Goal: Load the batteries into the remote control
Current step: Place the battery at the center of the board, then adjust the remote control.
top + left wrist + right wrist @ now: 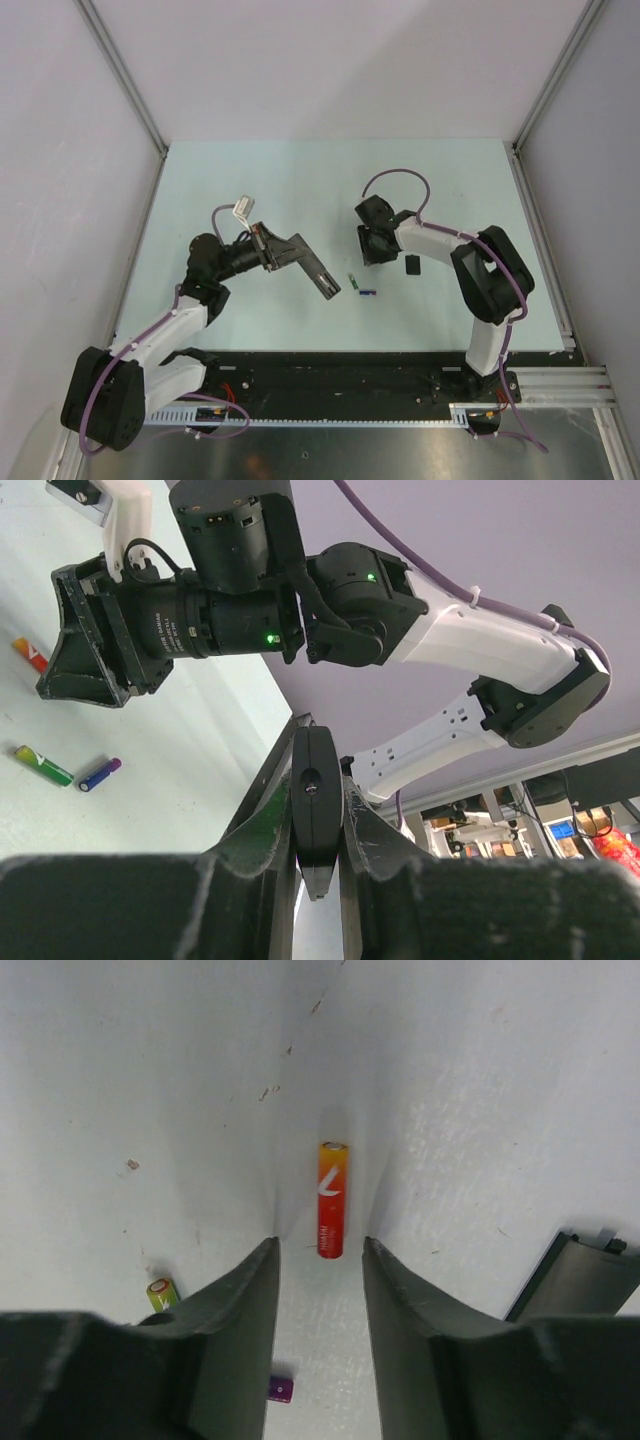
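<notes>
Black and slim, the remote [320, 272] is clamped between the narrowly set fingers of the left gripper [320, 770] and is held off the table [300, 180], pointing toward the table's middle. In the left wrist view it is seen end-on, squeezed upright between the two pads.

The right gripper [320, 1250] is lowered close to the table with its fingers [240, 1300] set apart. The red battery [332, 1200] lies flat on the surface. Its near end is just between the fingertips and the rest reaches out beyond them. A gap is seen on each side of it, so it is gripped by neither finger.

The green battery [352, 283] and the purple battery [368, 293] lie side by side on the table, between the remote's free end and the right gripper. They are touched by nothing.

A small black piece [413, 265] lies flat on the table just right of the right gripper. What it is cannot be told from these views.
</notes>
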### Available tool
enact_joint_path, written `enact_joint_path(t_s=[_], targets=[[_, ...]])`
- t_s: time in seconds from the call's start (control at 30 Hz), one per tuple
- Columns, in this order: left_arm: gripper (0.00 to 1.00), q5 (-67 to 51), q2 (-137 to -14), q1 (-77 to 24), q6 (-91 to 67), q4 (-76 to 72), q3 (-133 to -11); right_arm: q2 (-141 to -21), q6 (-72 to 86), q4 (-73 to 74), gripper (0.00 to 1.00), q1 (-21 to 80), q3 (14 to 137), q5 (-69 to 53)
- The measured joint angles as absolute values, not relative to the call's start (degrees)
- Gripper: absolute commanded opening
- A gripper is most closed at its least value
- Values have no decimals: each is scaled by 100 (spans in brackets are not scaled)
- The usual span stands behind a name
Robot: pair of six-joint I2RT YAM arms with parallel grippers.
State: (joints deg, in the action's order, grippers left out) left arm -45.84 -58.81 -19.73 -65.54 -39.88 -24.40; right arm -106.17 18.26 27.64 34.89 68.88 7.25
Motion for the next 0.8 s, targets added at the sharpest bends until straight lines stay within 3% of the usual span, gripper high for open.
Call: enact_joint_path(t_s=[0.23,0.47,0.53,0.57,0.6,0.8], targets=[[0,-4593,-5881,-1973,-6554,-3957,-2418,-10103,2049,2923,55,3691,6886,803],[0,-4707,-5898,-1973,-6543,-3948,-2418,-8180,2432,2932,57,3997,6895,694],[0,-4735,-5944,-1973,-6545,-3948,-2418,-7714,2545,2834,68,3972,6886,362],[0,-4740,-5968,-1973,-6547,-3946,-2421,-7559,2602,2781,81,3953,6875,228],[0,-4744,-6003,-1973,-6549,-3935,-2421,-7391,2668,2652,87,3920,6820,-12],[0,-4829,-6156,-1973,-6558,-3881,-2576,-6949,3153,1898,90,3527,6158,-1747]])
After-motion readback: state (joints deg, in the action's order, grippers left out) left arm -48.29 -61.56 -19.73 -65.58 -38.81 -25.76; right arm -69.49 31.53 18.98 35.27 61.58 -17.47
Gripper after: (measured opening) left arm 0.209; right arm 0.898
